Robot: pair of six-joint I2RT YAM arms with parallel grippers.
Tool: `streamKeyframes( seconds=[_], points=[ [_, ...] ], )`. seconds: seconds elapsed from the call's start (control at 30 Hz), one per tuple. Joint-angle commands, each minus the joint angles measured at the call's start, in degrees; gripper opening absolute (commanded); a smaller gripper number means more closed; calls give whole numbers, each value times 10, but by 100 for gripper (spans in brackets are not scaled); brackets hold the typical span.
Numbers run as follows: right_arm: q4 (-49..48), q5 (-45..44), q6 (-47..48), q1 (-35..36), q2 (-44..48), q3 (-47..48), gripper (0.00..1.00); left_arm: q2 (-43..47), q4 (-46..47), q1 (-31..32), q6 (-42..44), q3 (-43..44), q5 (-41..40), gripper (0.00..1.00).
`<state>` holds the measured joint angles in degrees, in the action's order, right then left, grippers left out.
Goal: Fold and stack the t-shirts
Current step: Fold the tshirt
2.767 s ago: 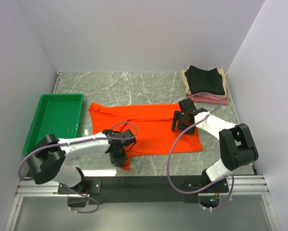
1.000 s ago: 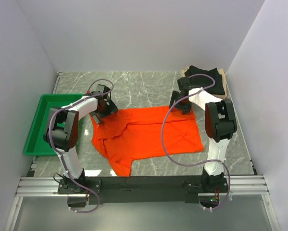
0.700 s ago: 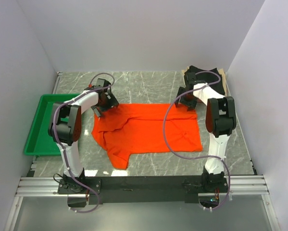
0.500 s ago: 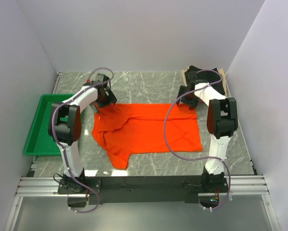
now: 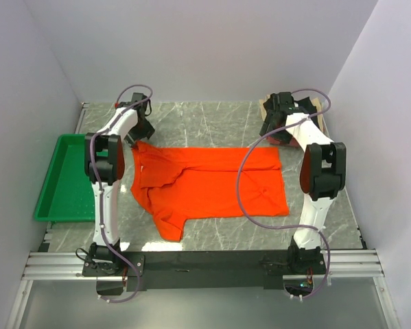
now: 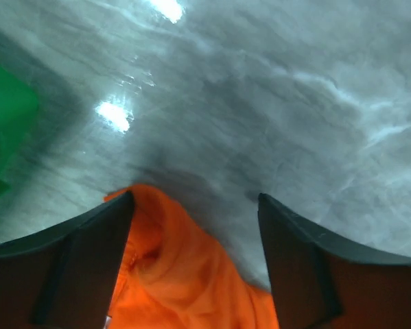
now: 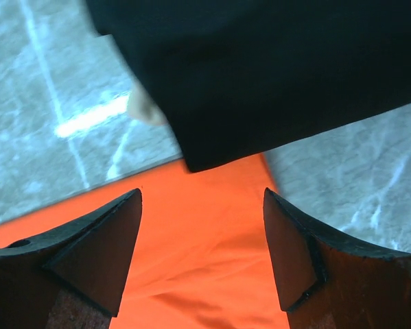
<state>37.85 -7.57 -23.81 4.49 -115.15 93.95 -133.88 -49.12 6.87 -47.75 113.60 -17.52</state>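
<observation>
We found the large t-shirt (image 5: 212,185) spread mid-table (image 5: 212,123), the tray (image 5: 71,178) to its left at the table's edge, and the folded t-shirts (image 7: 260,62) stacked at the far right.

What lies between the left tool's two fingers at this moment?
A bunched fold of the orange t-shirt, with bare marble table past it. The left tool stands open. The left wrist view shows it.
</observation>
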Motion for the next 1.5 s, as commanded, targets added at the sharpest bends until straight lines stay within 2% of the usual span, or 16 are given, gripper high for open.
streamKeyframes(
  seconds=[0.0, 0.07, 0.23, 0.43, 0.6, 0.7, 0.8, 0.83, 0.9, 0.93, 0.97, 1.27, 1.33, 1.4, 1.43, 1.47],
  points=[
    [5, -24, -16, -14, -10, 15, 78, 7, -20, -3, -1, 5, -6, 77],
    [9, -24, -21, -21, -13, 12, 78, 20, -16, -3, -5, -28, -8, 73],
    [8, -32, -26, -27, -16, 1, 78, 70, 3, -4, -11, -114, -23, 73],
    [-9, -28, -15, -33, -31, -2, 77, 101, -10, -5, -9, -130, -44, 74],
    [-42, 32, 30, -32, -34, -19, 75, 114, 11, -4, -2, -155, -30, 72],
    [-49, 43, 58, -32, -31, -39, 74, 113, 18, -5, -1, -169, -23, 63],
    [-51, 34, 67, -32, -34, -53, 73, 112, 19, -5, -2, -178, -20, 45],
    [-52, 32, 68, -32, -35, -56, 73, 113, 22, -5, -2, -183, -19, 32],
    [-58, 36, 68, -32, -39, -66, 73, 114, 27, -5, -1, -187, -16, 19],
    [-59, 44, 71, -31, -42, -65, 71, 115, 30, -5, 0, -189, -15, 5],
    [-57, 48, 73, -32, -50, -62, 69, 115, 30, -5, 0, -189, -15, 1],
    [-76, 106, 102, -26, -58, -54, 36, 154, 60, -6, 5, -202, -11, 1],
    [-79, 102, 106, -26, -58, -52, 21, 181, 84, -6, 8, -222, -15, 1],
    [-79, 97, 109, -26, -55, -54, 11, 200, 100, -6, 15, -241, -19, 0],
    [-79, 92, 111, -25, -53, -57, 1, 216, 109, -6, 27, -247, -17, 0],
    [-83, 88, 113, -24, -43, -62, 0, 224, 123, -6, 32, -253, -14, 1]
  ],
)
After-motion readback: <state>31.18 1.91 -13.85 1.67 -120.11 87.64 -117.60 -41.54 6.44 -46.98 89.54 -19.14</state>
